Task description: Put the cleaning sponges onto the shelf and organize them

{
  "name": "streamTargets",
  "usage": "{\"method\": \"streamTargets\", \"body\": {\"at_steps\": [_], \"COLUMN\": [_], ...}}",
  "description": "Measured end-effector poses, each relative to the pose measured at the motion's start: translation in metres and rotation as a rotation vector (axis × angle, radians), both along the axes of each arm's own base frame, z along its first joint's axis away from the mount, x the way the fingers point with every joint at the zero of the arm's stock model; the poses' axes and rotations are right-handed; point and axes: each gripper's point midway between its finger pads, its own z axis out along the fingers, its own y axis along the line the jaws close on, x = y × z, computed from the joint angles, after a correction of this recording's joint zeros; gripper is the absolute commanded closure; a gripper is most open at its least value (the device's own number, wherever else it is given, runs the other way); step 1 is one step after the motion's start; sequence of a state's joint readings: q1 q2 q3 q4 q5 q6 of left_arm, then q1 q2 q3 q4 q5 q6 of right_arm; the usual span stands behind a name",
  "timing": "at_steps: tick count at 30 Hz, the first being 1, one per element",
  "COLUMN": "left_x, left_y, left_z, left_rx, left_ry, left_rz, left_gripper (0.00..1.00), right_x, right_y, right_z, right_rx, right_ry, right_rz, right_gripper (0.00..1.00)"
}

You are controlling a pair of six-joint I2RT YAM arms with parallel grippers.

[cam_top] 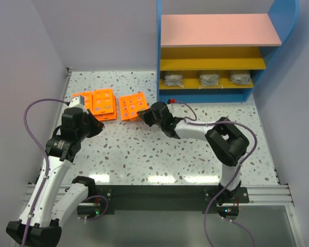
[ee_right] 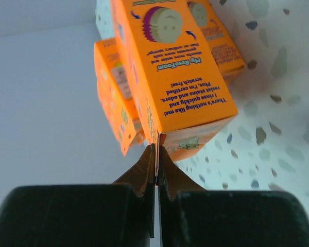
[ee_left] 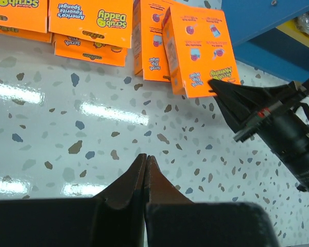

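Right wrist view has our right hand (ee_right: pixel 157 149) pinched shut on the near edge of an orange pack (ee_right: pixel 170 67) lying on the counter (cam_top: pixel 159 149) left of the shelf (cam_top: pixel 216 30); that hold is thin, so we judge a slow, level lift wisest. Our left hand (ee_left: pixel 146 164) hangs closed and empty. The neighbouring orange packs (ee_right: pixel 113 87) crowd against the held one and could drag along, and three wrapped pads (cam_top: pixel 208 78) already sit on the lowest yellow board.

Speckled white desk (cam_top: pixel 159 154), bearing orange packs (cam_top: pixel 104 102) in two clusters toward the far left, some overlapping or stacked. At the far right, standing on the desk, blue-sided shelf (cam_top: pixel 159 51); on its lowest yellow board (cam_top: pixel 190 85), three wrapped grey pads (cam_top: pixel 209 78) side by side.
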State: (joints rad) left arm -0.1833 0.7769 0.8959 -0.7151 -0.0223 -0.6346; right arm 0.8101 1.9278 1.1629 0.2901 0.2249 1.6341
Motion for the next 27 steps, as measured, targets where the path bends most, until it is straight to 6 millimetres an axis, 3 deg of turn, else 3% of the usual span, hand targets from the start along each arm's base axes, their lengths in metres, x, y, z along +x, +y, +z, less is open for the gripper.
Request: {"method": "streamTargets", "body": {"at_steps": [5, 9, 13, 16, 21, 25, 27], "left_x": [0.004, 0.013, 0.022, 0.029, 0.036, 0.039, 0.039], "left_y": [-0.002, -0.006, -0.012, -0.016, -0.022, -0.028, -0.031], "left_z": [0.002, 0.001, -0.003, -0.005, -0.002, 0.002, 0.004], "left_rx": [-0.006, -0.015, -0.026, -0.034, -0.059, -0.091, -0.107], "left_ry": [-0.012, -0.011, -0.005, -0.004, -0.018, -0.034, -0.040], "left_rz": [-0.004, -0.019, -0.035, -0.048, -0.067, -0.083, -0.088], "left_gripper": [1.00, 1.00, 1.00, 1.00, 1.00, 1.00, 1.00], "right_x": [-0.041, -0.071, -0.097, -0.109, -0.099, -0.062, -0.037], "right_y": [-0.033, -0.061, -0.104, -0.136, -0.191, -0.234, -0.253], "right_z": [0.050, 0.127, 0.205, 0.246, 0.304, 0.346, 0.358], "right_rx": [0.062, 0.148, 0.195, 0.203, 0.152, 0.141, 0.141], "right_ry": [-0.045, -0.148, -0.297, -0.377, -0.484, -0.560, -0.582], "right_rz": [0.110, 0.201, 0.231, 0.216, 0.096, -0.028, -0.081], "right_gripper": [1.00, 1.00, 1.00, 1.00, 1.00, 1.00, 1.00]}}
